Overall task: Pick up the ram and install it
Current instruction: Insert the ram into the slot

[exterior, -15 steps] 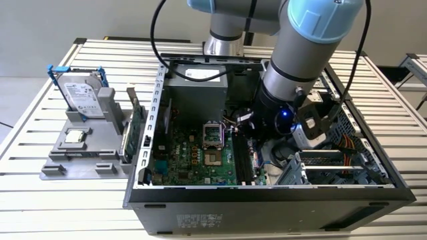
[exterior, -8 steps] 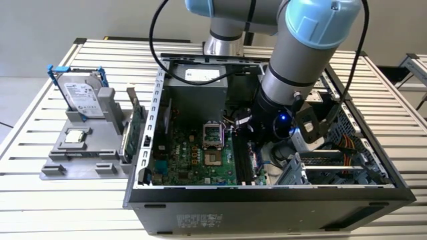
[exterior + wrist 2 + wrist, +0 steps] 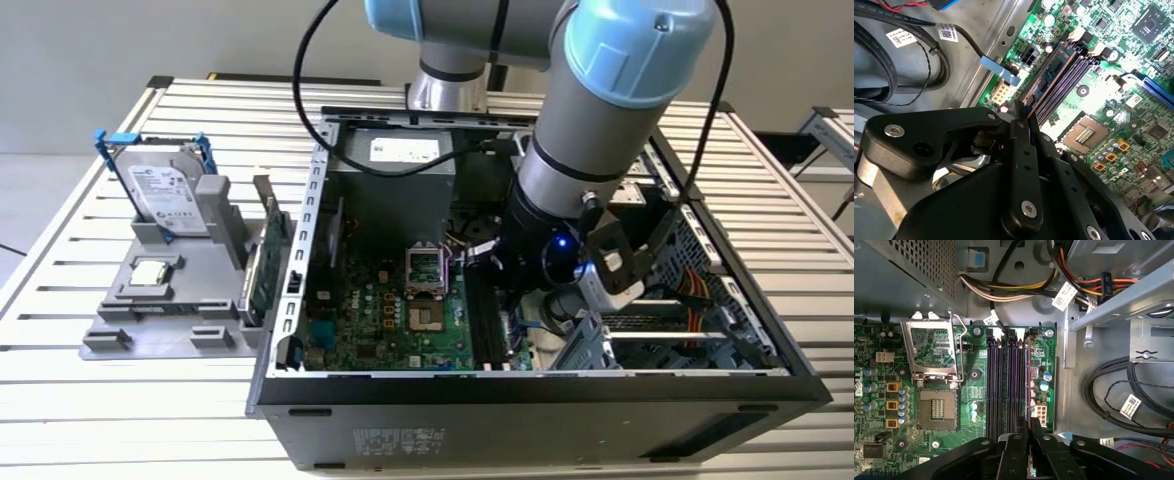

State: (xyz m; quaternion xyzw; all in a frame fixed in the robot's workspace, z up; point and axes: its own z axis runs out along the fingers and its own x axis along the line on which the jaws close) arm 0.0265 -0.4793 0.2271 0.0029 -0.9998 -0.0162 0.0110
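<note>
My black two-fingered claw (image 3: 1029,429) is clamped together on the middle of the thin, long, dark green ram (image 3: 1027,375), which stands on edge along the outer side of the row of black memory slots (image 3: 1001,385) on the green motherboard (image 3: 971,387) inside the open grey metal computer case (image 3: 318,190).
</note>
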